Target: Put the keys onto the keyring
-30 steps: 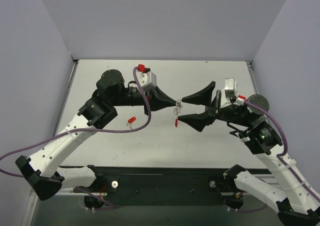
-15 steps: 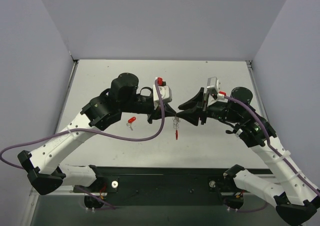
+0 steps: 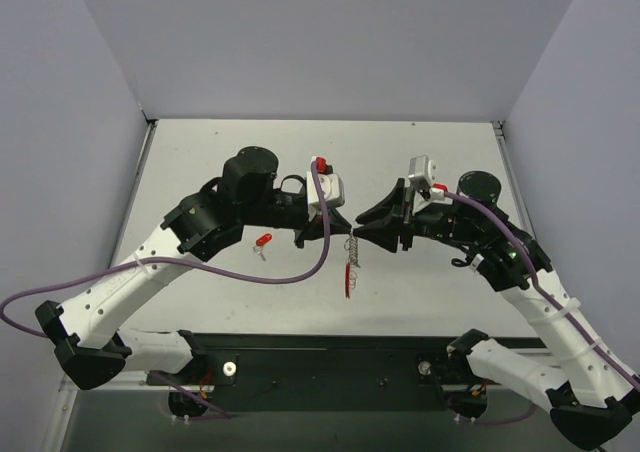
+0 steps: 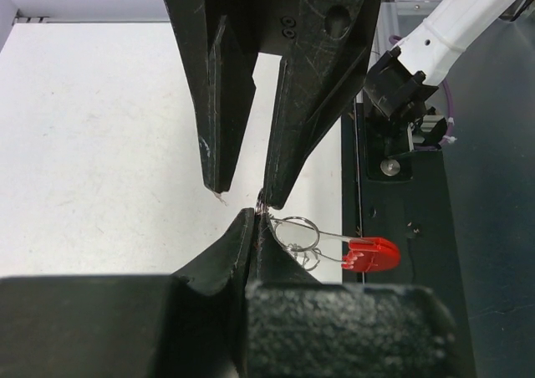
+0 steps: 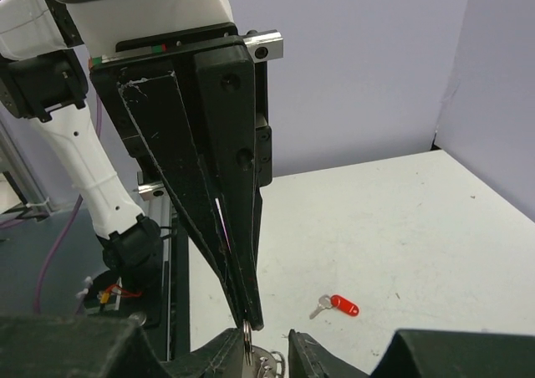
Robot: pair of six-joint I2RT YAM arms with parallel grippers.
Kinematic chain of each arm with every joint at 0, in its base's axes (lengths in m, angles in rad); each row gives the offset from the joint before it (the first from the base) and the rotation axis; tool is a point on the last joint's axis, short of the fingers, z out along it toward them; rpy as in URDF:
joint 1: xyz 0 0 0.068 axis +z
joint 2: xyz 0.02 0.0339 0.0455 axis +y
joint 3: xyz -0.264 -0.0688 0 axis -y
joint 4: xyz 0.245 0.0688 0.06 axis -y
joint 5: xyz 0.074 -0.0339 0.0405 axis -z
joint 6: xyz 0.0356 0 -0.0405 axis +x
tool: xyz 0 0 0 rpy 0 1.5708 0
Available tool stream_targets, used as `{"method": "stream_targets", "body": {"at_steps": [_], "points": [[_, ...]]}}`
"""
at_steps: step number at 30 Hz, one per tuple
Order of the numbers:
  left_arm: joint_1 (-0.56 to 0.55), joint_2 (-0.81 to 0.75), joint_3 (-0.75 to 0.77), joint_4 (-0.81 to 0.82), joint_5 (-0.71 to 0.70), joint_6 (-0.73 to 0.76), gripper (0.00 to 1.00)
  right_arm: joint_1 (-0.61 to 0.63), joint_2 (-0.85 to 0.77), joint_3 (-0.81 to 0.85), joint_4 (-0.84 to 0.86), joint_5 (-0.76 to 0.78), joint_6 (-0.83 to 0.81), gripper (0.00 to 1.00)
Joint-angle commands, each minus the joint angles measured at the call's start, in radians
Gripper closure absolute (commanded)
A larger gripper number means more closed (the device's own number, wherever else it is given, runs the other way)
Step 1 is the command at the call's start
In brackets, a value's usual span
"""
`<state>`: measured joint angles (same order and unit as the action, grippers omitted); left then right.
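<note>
The keyring (image 3: pixel 349 262), a silver ring and chain with a red band, hangs between the two grippers above the table. My left gripper (image 3: pixel 337 235) is shut on its ring (image 4: pixel 298 232), and the red band (image 4: pixel 374 253) sticks out to the side. My right gripper (image 3: pixel 363 229) faces it tip to tip with a gap between its jaws. One of its fingertips (image 4: pixel 272 196) touches the ring (image 5: pixel 248 342); the other stands apart. The red-headed key (image 3: pixel 264 241) lies on the table to the left, also visible as the key (image 5: pixel 338 304) in the right wrist view.
The white table (image 3: pixel 420 162) is walled at the back and on both sides. A purple cable (image 3: pixel 300 262) loops from the left arm over the table near the key. The black base rail (image 3: pixel 330 357) runs along the near edge.
Both wrists have turned and moved lower. The right gripper's jaws have narrowed around the ring. The keyring's red band now hangs a little lower.
</note>
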<state>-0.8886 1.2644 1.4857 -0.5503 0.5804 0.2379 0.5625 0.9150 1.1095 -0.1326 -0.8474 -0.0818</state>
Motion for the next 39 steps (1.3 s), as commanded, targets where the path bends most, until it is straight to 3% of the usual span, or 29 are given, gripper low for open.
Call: {"method": "stream_targets", "body": {"at_steps": [1,3,6,13,14,15,17,19,23,25,29,35,39], "points": [[-0.004,-0.017,0.045,0.042,0.029,0.001,1.0,-0.006,0.016,0.038,0.016,-0.053,-0.019,0.72],[-0.006,-0.022,0.042,0.053,0.032,0.0,1.0,-0.006,0.024,0.041,0.01,-0.064,-0.021,0.78],[-0.007,-0.033,0.035,0.067,0.036,-0.002,1.0,-0.006,0.035,0.049,0.005,-0.065,-0.019,1.0],[-0.009,-0.039,0.024,0.084,0.032,-0.02,0.98,-0.006,0.028,0.04,0.024,-0.023,-0.012,1.0],[-0.007,-0.04,0.019,0.092,0.023,-0.031,0.89,-0.006,0.021,0.027,0.04,-0.013,-0.001,1.0],[-0.007,-0.045,0.006,0.107,0.019,-0.037,0.65,-0.006,0.003,0.007,0.071,-0.007,0.004,1.0],[-0.004,-0.057,-0.019,0.16,-0.033,-0.07,0.44,-0.006,-0.017,-0.016,0.123,0.005,0.025,1.0],[0.0,-0.083,-0.059,0.197,-0.083,-0.087,0.33,-0.007,-0.047,-0.045,0.171,0.014,0.034,1.0],[0.068,-0.154,-0.166,0.408,-0.088,-0.213,0.32,-0.007,-0.106,-0.112,0.293,0.05,0.059,1.0],[0.129,-0.21,-0.276,0.533,0.011,-0.3,0.32,-0.009,-0.14,-0.149,0.341,0.051,0.08,1.0],[0.334,-0.26,-0.448,1.027,0.217,-0.648,0.32,-0.012,-0.18,-0.201,0.506,0.021,0.142,1.0],[0.358,-0.211,-0.504,1.366,0.364,-0.849,0.34,-0.012,-0.147,-0.235,0.735,-0.102,0.272,1.0],[0.347,-0.149,-0.495,1.5,0.436,-0.94,0.39,-0.012,-0.09,-0.26,0.879,-0.145,0.362,1.0]]}}
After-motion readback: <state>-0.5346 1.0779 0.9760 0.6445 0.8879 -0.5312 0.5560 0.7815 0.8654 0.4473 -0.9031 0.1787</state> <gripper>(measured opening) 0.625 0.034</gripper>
